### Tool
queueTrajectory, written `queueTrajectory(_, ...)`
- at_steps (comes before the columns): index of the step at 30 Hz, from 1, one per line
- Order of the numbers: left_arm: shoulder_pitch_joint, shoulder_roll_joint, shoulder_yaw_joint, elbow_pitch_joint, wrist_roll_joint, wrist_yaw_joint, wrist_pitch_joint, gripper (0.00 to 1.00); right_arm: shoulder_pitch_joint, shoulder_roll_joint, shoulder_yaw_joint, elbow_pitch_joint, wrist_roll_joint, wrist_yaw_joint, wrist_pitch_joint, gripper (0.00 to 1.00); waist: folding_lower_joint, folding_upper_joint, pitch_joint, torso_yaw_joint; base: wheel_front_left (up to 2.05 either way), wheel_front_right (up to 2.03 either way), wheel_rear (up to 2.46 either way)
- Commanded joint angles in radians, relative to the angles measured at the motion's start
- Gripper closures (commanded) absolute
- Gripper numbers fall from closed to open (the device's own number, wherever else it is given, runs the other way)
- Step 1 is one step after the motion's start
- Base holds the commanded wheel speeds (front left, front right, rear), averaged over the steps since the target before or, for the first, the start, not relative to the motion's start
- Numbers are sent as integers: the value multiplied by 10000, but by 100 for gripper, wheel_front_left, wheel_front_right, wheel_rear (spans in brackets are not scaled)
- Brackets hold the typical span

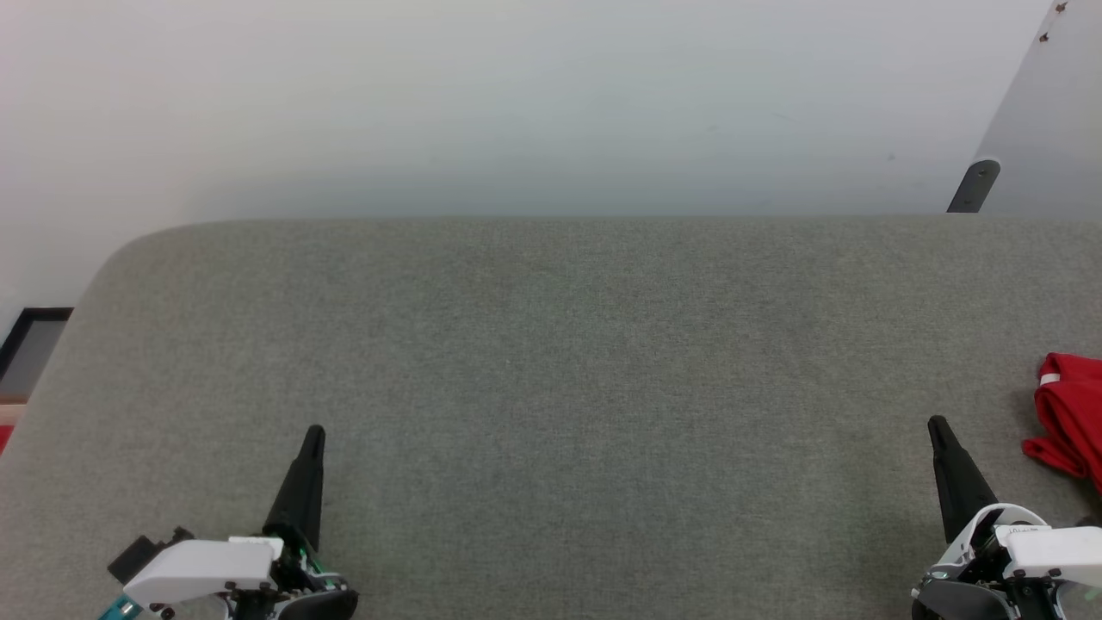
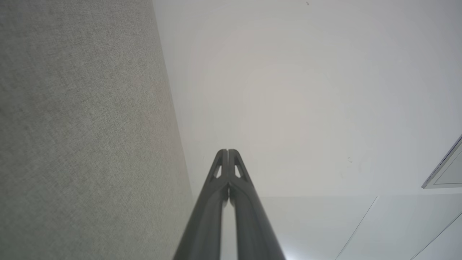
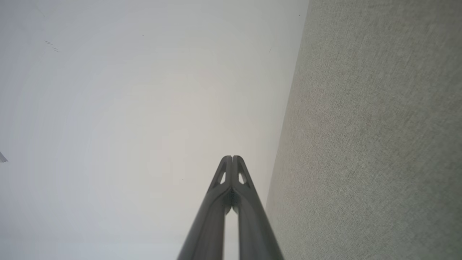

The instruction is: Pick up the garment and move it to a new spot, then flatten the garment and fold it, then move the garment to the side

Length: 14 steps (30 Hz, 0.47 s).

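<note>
**Garment at the desk's right edge, both claws shut and empty**

Found the garment (image 1: 1070,418), a soft, thin red jersey with a scrap of white at its upper edge, lying bunched in loose rolled folds on the far right of the desk (image 1: 551,362), a broad slab covered in grey-green woven cloth with a rounded far-left corner. Saw just part of it, cut off by the head view's edge, and made out no lettering. Could not tell a tidy fold from a crumple. Judged the scene a fit for two stages alike: a heap off to one side waiting to be lifted and carried to the middle, or a bundle folded and put aside at the close. Named no next move on that account.

Noted the left claw (image 1: 314,433) low at the near left and the right claw (image 1: 937,422) low at the near right, each with two long dark tapering fingers pressed together to a single point, gripping nothing. Placed the right claw near the garment but apart from it. Confirmed the same from the wrists: left claw (image 2: 228,151) and right claw (image 3: 232,157), matt dark with small triangular cut-outs near the tips, closed tip to tip against a plain pale wall (image 2: 306,90), with the coarse, felt-like weave of the desk alongside.
</note>
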Motion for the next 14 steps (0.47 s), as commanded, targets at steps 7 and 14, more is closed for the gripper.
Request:
queueTrajectory(7,-96,-6,18,11,-33,-52,26,100,-37,44,-15,1,-25,2,23,100,0,0,0,0,0,0,0)
queueTrajectory(14,-96,-6,19,11,-31,-52,26,100,-38,45,-15,1,-28,2,24,100,0,0,0,0,0,0,0)
